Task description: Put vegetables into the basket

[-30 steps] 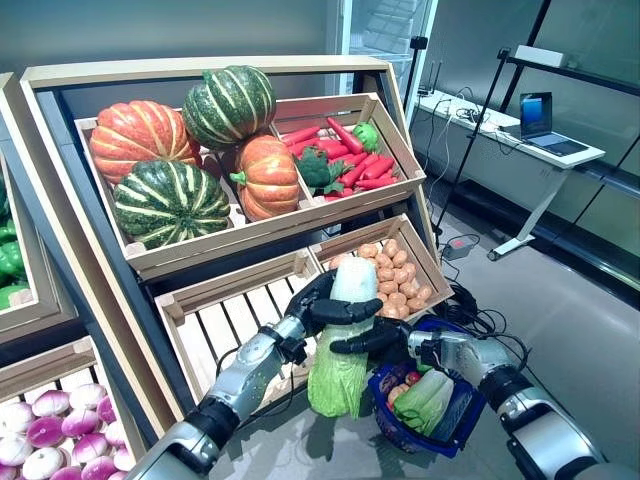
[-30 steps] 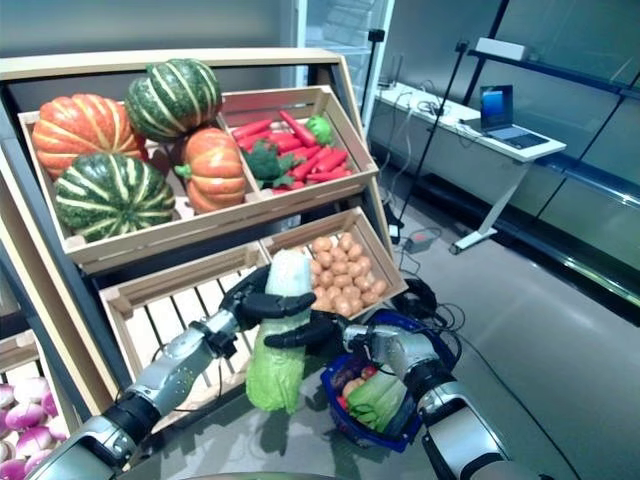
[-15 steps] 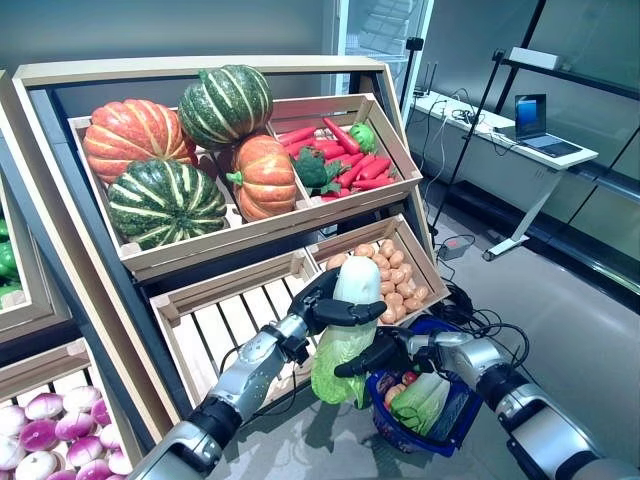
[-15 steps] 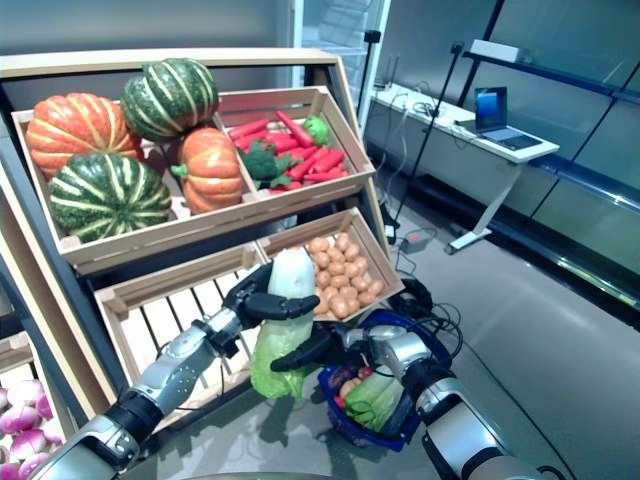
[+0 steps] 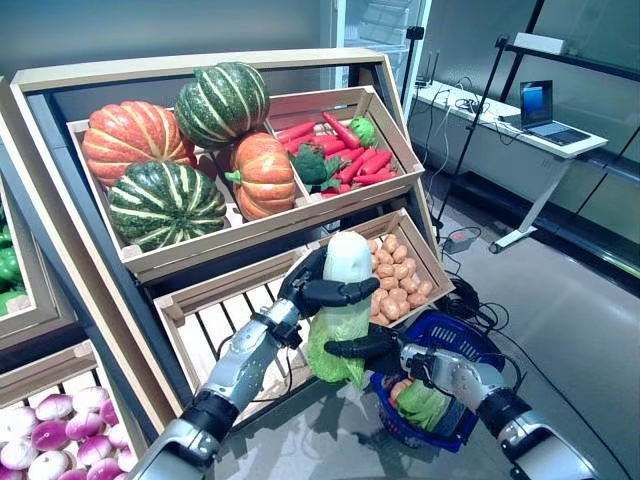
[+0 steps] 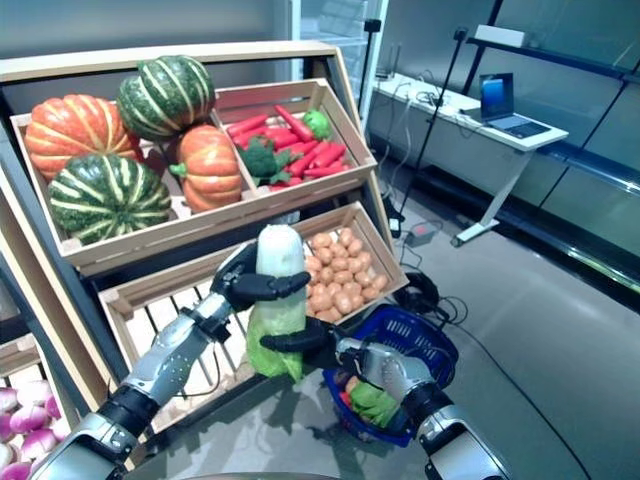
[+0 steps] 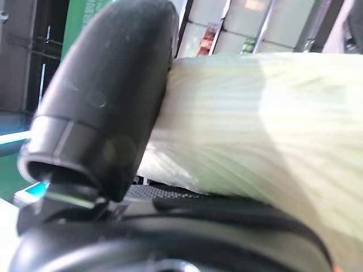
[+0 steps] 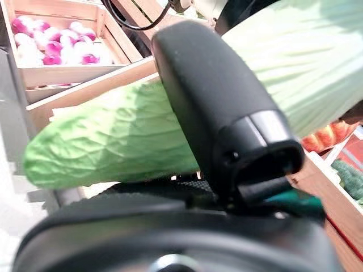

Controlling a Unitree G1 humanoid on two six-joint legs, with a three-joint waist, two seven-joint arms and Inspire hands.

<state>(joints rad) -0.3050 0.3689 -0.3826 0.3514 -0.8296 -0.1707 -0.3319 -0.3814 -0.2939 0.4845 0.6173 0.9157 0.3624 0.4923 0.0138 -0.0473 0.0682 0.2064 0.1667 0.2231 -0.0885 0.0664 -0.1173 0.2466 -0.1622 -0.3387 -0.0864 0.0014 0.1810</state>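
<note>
The blue basket [image 5: 455,340] was seen below the potato crate [image 5: 430,265]. Just beside the basket, the napa cabbage [image 5: 340,310] was held upright, clasped near its white top by the left hand [image 5: 320,292] and lower by the right hand [image 5: 368,348]. A mistimed release could drop it outside the rim

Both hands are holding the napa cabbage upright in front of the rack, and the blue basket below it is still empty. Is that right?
Not quite. The blue basket already holds vegetables, leafy greens among them, as the left eye view shows. The rest stands: the left hand and right hand both grip the napa cabbage upright before the rack.
</note>
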